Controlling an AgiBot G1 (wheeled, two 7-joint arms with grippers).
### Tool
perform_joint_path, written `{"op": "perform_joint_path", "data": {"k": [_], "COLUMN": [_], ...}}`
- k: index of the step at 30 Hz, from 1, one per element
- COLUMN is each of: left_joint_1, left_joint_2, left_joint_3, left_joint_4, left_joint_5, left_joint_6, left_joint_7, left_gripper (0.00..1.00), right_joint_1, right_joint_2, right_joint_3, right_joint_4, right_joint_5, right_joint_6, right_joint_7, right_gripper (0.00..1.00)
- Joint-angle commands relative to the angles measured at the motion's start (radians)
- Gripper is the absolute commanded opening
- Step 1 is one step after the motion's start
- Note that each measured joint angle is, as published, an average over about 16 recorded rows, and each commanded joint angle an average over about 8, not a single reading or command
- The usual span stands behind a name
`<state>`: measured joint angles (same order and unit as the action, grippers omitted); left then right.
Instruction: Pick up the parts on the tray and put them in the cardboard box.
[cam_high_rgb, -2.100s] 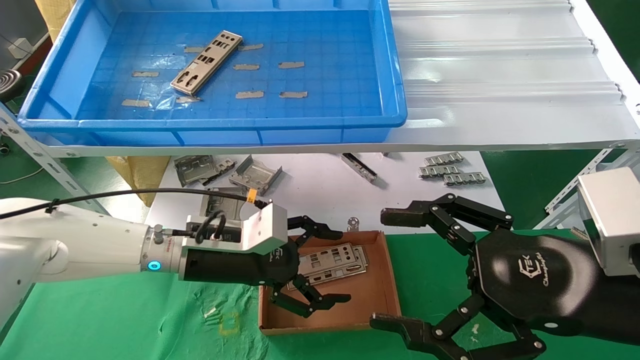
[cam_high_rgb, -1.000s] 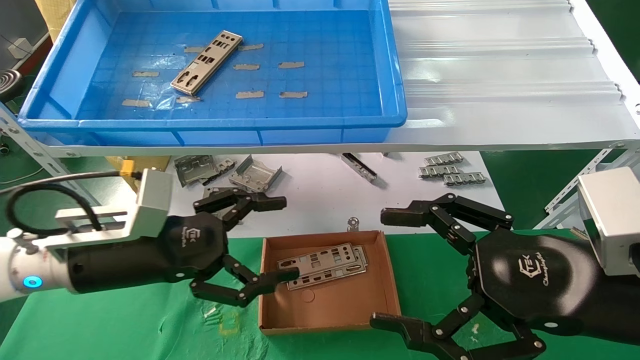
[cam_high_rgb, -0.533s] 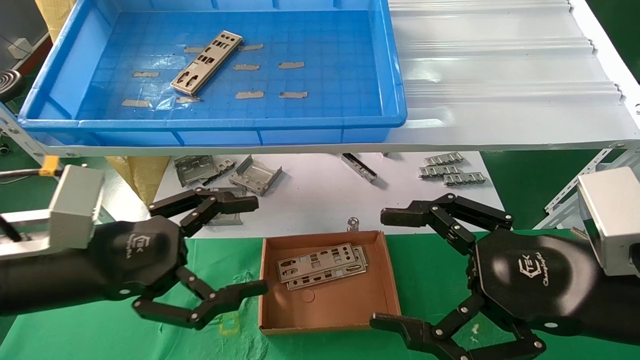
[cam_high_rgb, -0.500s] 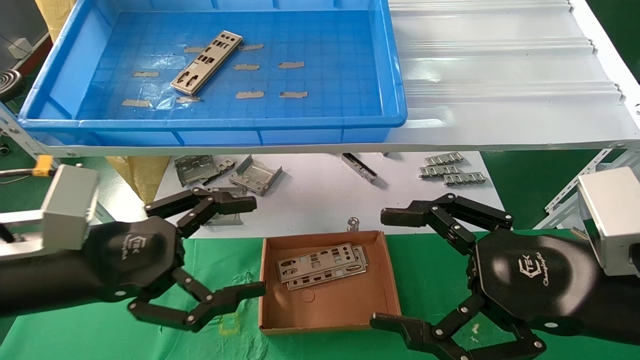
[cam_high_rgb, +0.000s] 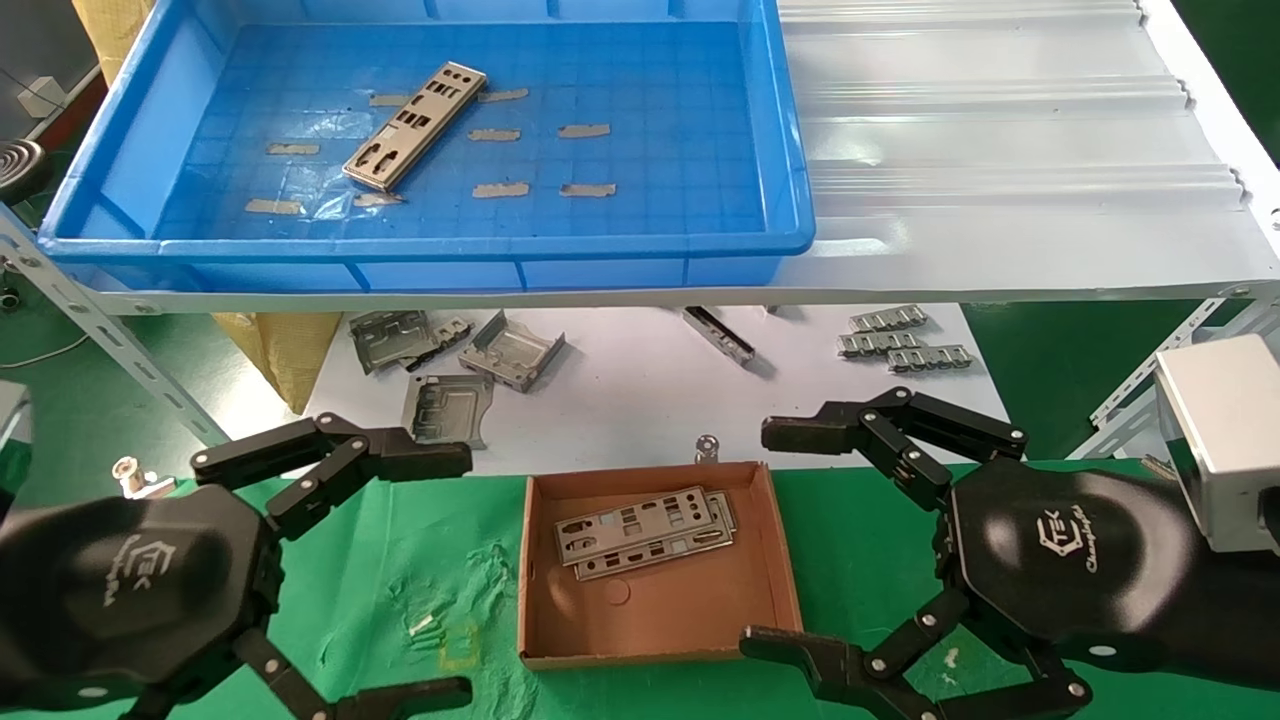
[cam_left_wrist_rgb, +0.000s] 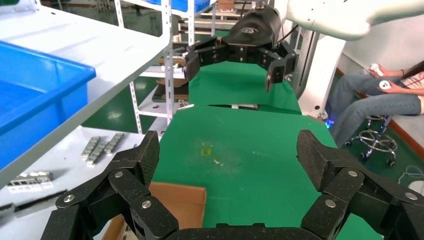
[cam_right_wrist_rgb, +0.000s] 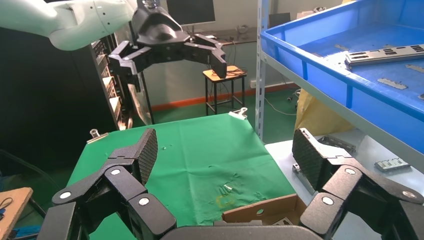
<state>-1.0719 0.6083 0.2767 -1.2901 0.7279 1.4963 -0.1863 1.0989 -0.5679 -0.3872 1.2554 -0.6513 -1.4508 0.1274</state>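
My left gripper (cam_high_rgb: 440, 575) is hanging spread and empty near-left of the cardboard box (cam_high_rgb: 770, 570), so I am planning a high reach over the blue tray (cam_high_rgb: 790, 150) wall to the last plate (cam_high_rgb: 413, 125), pinching across its width; right gripper (cam_high_rgb: 780, 540) spread, parked.

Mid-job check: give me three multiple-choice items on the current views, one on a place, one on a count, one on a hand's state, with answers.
1. Where is the cardboard box?
A. On the green cloth between the two hands
B. Inside the blue tray
C. On the white corrugated sheet

2. How many plates remain in the tray?
A. None
B. One
C. Three

3. What state is the left hand in?
A. Shut on a plate
B. Shut, empty
C. Open, empty

Answers:
1 A: the cardboard box sits on the green cloth between the left hand and right hand.
2 B: one plate lies on the blue tray floor.
3 C: its fingers stand wide apart with nothing between.
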Motion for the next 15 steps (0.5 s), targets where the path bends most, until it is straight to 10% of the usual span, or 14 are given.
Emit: {"op": "perform_joint_path", "data": {"k": [1,15], "left_joint_1": [0.01,0.003], "left_joint_2": [-0.014,-0.004], "left_joint_3": [-0.011,-0.003], "left_joint_4": [-0.025,-0.005], "left_joint_5": [-0.007,-0.002], "left_joint_6": [-0.001,-0.001], "left_joint_7": [-0.012,-0.005], "left_gripper": [1.0,1.0], "right_joint_1": [0.0,0.0], "right_joint_2": [0.0,0.0], "right_joint_3": [0.0,0.0], "right_joint_4": [0.0,0.0], "right_joint_5": [0.0,0.0], "right_joint_6": [0.0,0.0], "right_joint_7": [0.0,0.0], "right_gripper": [1.0,1.0]}}
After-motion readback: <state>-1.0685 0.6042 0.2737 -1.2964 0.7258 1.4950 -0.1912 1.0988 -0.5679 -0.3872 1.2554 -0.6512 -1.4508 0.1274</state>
